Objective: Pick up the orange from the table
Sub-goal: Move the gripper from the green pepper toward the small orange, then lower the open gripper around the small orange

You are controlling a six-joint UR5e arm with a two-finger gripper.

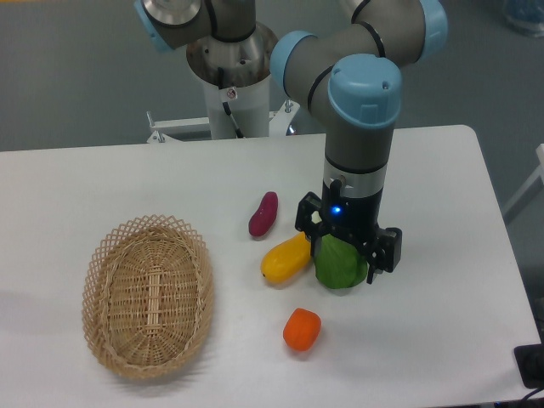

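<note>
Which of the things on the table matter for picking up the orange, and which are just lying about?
For the job:
orange, lying free
table
gripper, down over the green vegetable

Lying about:
green vegetable
yellow fruit
purple vegetable
wicker basket

You see a smooth, matt white table [102, 183] carrying a basket [147, 295] of woven, pale wicker with an open lattice rim, rough against the plain top. The orange [302, 329], the yellow fruit [286, 258], the purple piece [263, 214] and the green vegetable [340, 263] all look like smooth moulded plastic with a soft sheen. Your arm [361, 127] shows brushed grey metal tubing with glossy light-blue plastic caps, and the gripper [348, 255] looks like matt black plastic.
</note>
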